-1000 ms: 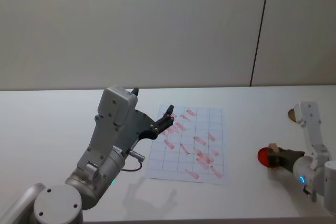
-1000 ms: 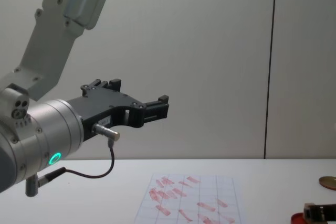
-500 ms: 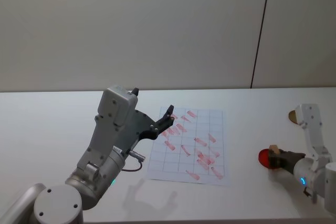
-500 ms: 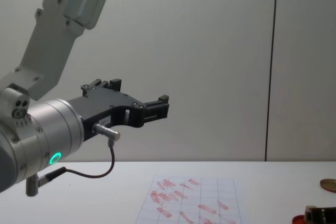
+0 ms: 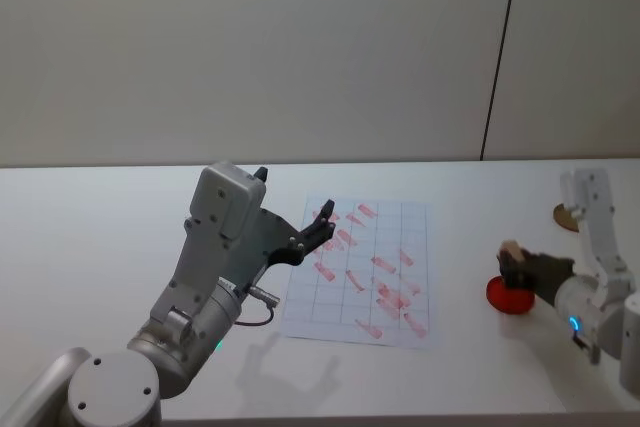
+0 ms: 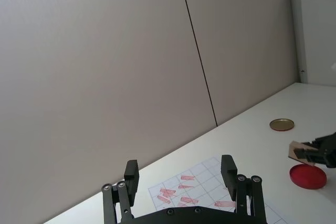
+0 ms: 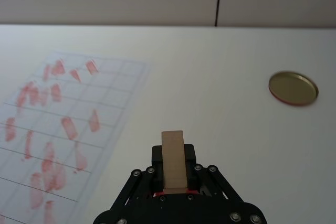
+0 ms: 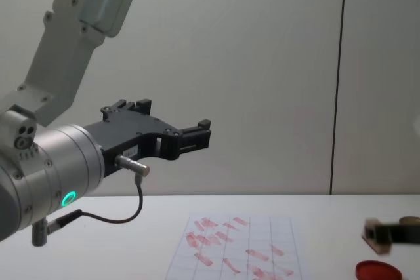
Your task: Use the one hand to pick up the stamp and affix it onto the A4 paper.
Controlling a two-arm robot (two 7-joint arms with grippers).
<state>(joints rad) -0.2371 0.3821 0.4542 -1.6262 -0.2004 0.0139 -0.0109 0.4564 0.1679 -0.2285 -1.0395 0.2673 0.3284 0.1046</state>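
The stamp [image 5: 512, 250] is a small tan wooden block, and my right gripper [image 5: 520, 267] is shut on it, right of the A4 paper [image 5: 365, 272]. In the chest view the stamp [image 8: 375, 237] hangs a little above the red ink pad [image 8: 380, 271], with a gap between them. The right wrist view shows the stamp [image 7: 173, 158] upright between the black fingers, with the paper [image 7: 52, 129] off to one side. The paper is white, gridded and carries several red marks. My left gripper [image 5: 322, 222] hovers open over the paper's near left part, high above the table.
The round red ink pad [image 5: 510, 297] lies on the white table right of the paper. A small gold disc [image 5: 570, 214] sits farther back on the right. A pale wall with a dark vertical seam stands behind the table.
My right gripper has risen from the ink pad with the stamp in it and shifted slightly back. The left arm has stayed where it was.
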